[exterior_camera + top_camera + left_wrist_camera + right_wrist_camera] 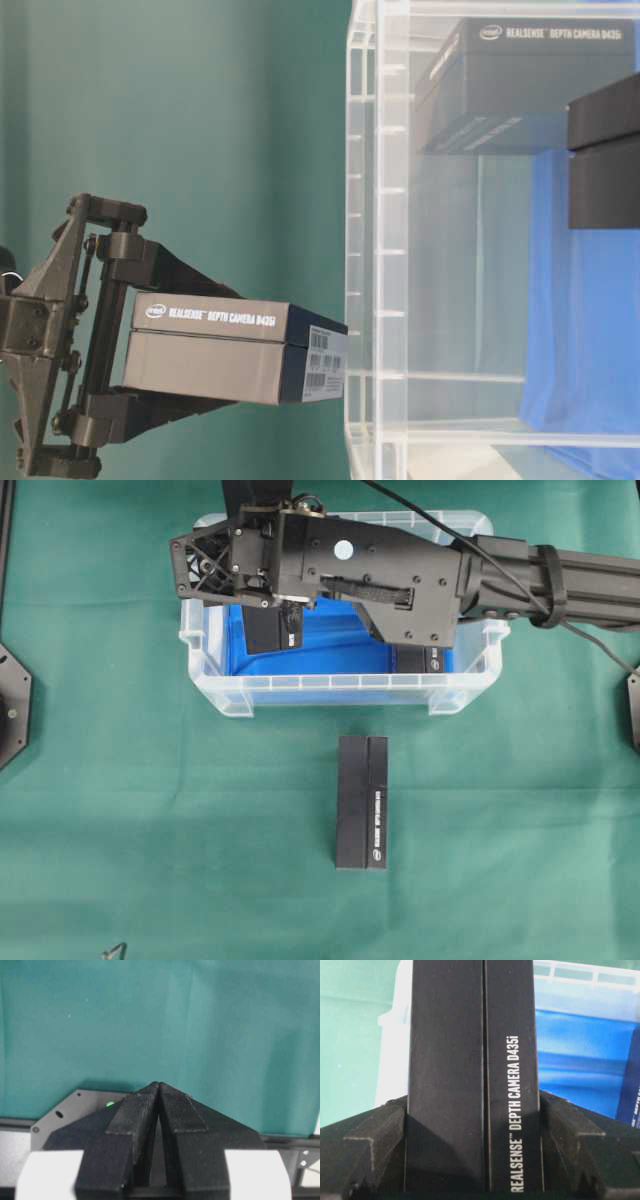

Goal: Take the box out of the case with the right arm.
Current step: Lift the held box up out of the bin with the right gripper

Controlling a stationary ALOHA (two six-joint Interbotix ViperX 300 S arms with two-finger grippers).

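Jaws of the right gripper (472, 1160) clamp a matte black rectangular box (470, 1060) lengthwise, above the clear ribbed plastic case (340, 692); left gripper (159, 1091) jaws closed, empty.

Green tabletop (150, 830) lies open left and right of a black box (362, 802) lying just before the case (340, 692); the right arm (420, 575) covers the case's top.
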